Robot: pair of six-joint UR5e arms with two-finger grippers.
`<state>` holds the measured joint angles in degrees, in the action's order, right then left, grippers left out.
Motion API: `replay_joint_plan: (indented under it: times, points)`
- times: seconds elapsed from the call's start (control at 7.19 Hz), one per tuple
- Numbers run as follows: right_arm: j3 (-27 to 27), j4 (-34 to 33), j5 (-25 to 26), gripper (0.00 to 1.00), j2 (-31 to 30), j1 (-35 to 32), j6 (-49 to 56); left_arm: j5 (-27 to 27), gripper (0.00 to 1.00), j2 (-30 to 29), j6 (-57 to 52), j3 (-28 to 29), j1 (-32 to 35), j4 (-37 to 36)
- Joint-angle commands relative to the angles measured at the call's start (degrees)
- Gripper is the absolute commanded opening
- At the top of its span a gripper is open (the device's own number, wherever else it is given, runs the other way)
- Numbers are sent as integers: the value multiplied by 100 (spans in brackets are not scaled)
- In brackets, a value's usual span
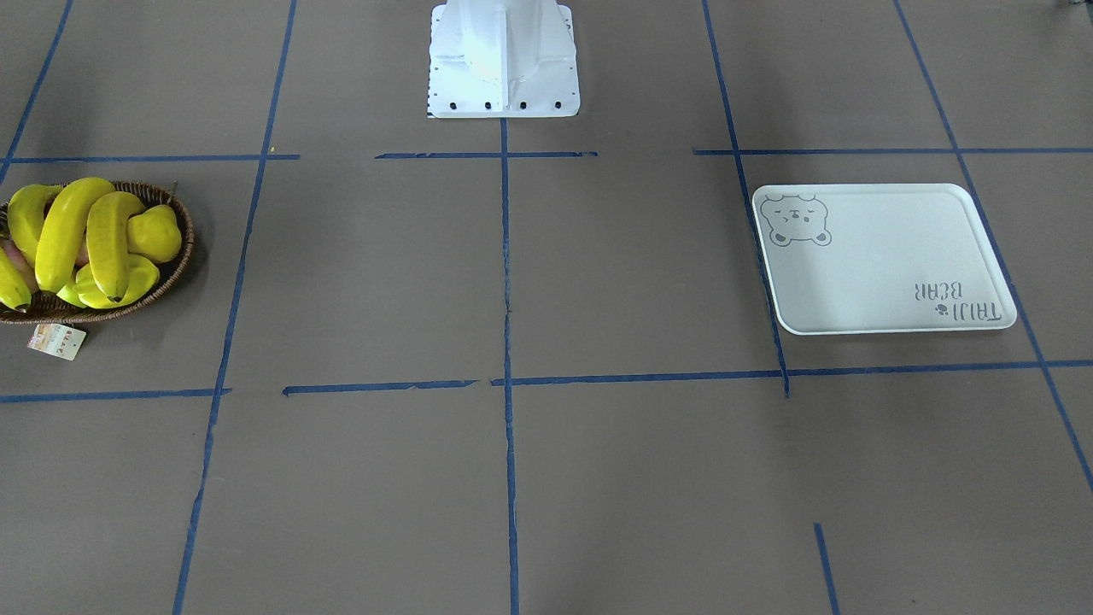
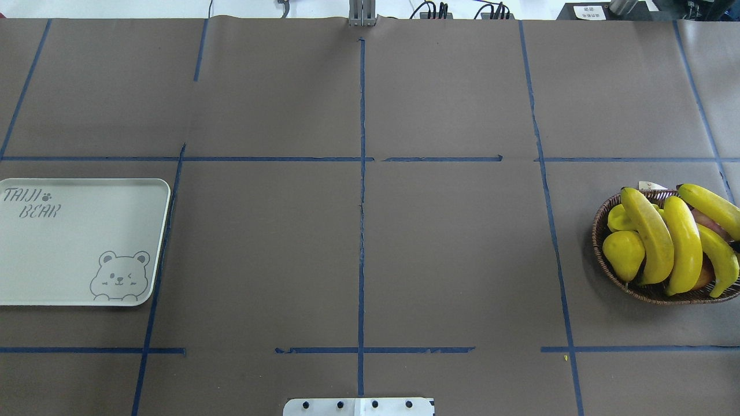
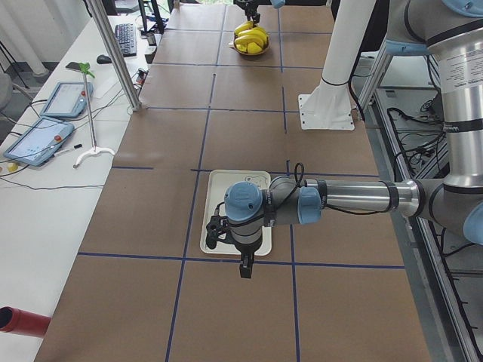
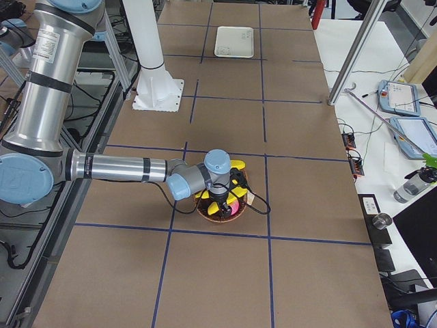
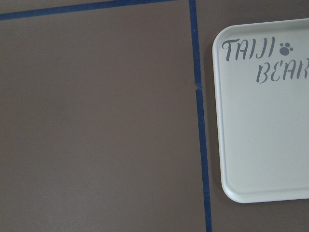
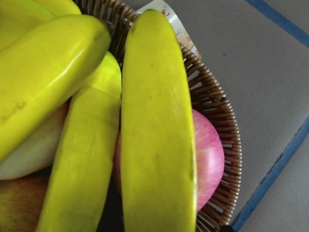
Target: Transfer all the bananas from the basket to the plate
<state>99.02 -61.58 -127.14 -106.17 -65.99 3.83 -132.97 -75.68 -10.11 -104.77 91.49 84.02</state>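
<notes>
Front view: we count four bananas (image 1: 64,231) in one basket (image 1: 182,259) with a pear-shaped fruit (image 1: 155,232), one plate (image 1: 879,265) well apart; side views: left gripper (image 3: 244,271) by the plate, right gripper (image 4: 219,206) over the basket, neither grip discernible; right wrist: pink apple (image 6: 210,159) beneath a banana.

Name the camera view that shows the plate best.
Exterior front-facing: the whole plate shows, print included. Overhead and left wrist views crop it at the edge; exterior left hides part behind the left arm; exterior right shows it tiny.
</notes>
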Motion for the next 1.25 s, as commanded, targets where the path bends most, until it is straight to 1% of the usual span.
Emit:
replay_joint_plan:
  times: [0.0,0.14,0.28,0.42,0.56,0.7,0.84,1.11]
  points:
    - [-32,6,-30,23,44,77,3,-1,100,-9,0,-8,0,-9]
    - [-14,6,-65,16,53,60,12,-10,100,0,0,-17,0,0]
    - [-14,6,-74,11,44,-36,21,-10,100,0,0,-17,0,0]
    - [30,-12,-118,11,9,-281,117,-10,100,-9,0,-43,0,-9]
    - [108,-90,-188,10,-26,-683,405,-19,100,0,0,-78,0,-9]
    - [109,-169,-397,6,0,-1088,599,-45,100,-9,-9,-104,0,9]
    - [205,-292,-626,4,61,-1222,575,-36,100,-17,-9,-279,-122,0]
    - [547,-871,-741,5,412,-1224,382,-53,100,-35,52,-508,-237,9]
